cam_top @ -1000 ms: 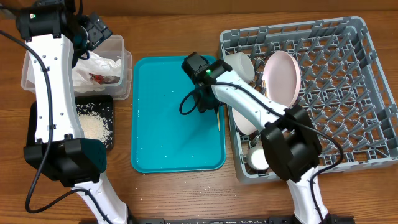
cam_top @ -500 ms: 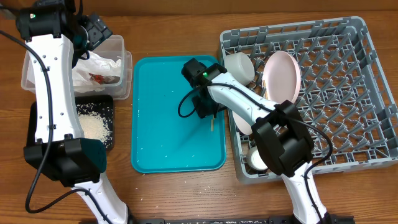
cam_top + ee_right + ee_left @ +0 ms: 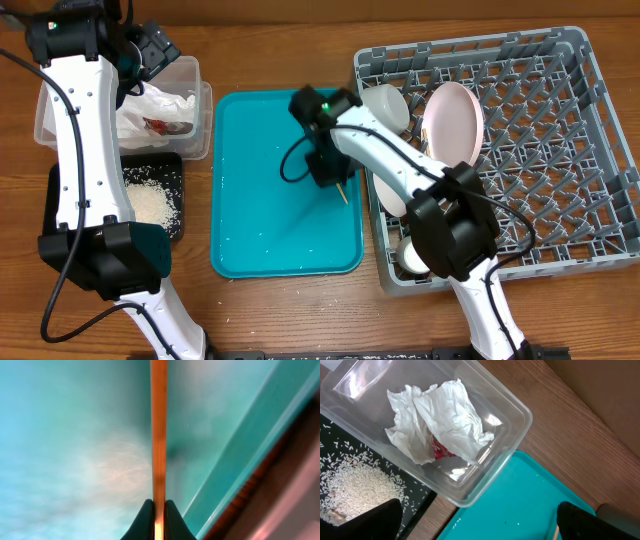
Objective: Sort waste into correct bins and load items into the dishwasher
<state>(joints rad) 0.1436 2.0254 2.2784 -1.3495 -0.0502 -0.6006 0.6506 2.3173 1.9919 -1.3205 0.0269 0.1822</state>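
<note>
One chopstick [image 3: 159, 435] is pinched by the right gripper [image 3: 155, 510] over the teal tray [image 3: 260, 220], not yet racked; the napkin [image 3: 445, 420] is binned in the clear tub [image 3: 515, 410], rice [image 3: 355, 485] in the black tray [image 3: 176, 228], plates [image 3: 452, 125] in the dish rack [image 3: 590, 150]; the left gripper [image 3: 480, 520] is seen spread

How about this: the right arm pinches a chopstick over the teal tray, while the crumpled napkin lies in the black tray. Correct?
Not quite. The left wrist view shows the crumpled napkin in the clear plastic tub; the black tray holds rice. The right gripper does pinch a chopstick over the teal tray.
</note>
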